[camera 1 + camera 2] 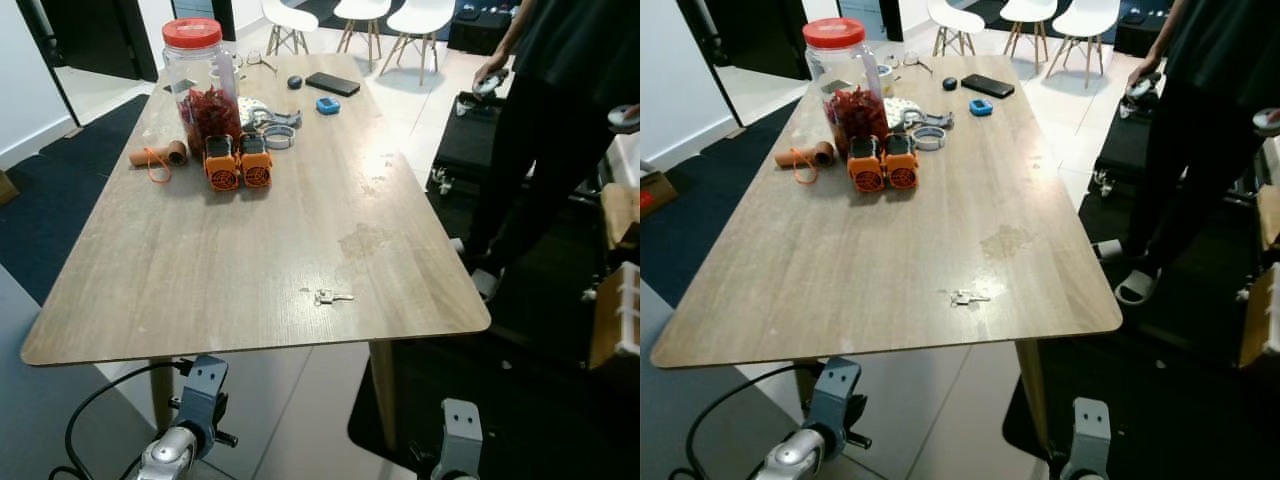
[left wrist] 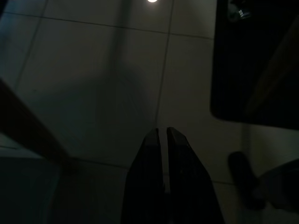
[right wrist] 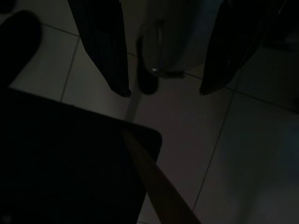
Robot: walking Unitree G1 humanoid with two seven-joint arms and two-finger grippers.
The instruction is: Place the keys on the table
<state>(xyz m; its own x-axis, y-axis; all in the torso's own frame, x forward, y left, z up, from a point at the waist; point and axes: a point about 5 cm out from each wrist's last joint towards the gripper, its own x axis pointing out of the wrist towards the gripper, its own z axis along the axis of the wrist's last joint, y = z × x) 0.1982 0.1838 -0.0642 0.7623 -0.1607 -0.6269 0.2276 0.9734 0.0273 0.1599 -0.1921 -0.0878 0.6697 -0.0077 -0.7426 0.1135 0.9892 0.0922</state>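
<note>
A small set of silver keys (image 1: pixel 331 296) lies flat on the wooden table (image 1: pixel 200 290), near its front right corner. Both arms hang low below the table's front edge. My left arm's wrist (image 1: pixel 190 420) sits under the front left part, my right arm's wrist (image 1: pixel 460 440) under the front right. In the left wrist view my left gripper (image 2: pixel 163 132) points down at the tiled floor with its fingers pressed together. In the right wrist view my right gripper (image 3: pixel 163 93) has its two fingers wide apart over the floor, with nothing between them.
At the table's far end stand a plastic jar with a red lid (image 1: pixel 200 85), two orange devices (image 1: pixel 238 165), a cardboard roll (image 1: pixel 158 155), tape rolls (image 1: pixel 278 135) and a phone (image 1: pixel 332 83). A person in black (image 1: pixel 560 130) stands to the right. White chairs (image 1: pixel 400 25) stand beyond.
</note>
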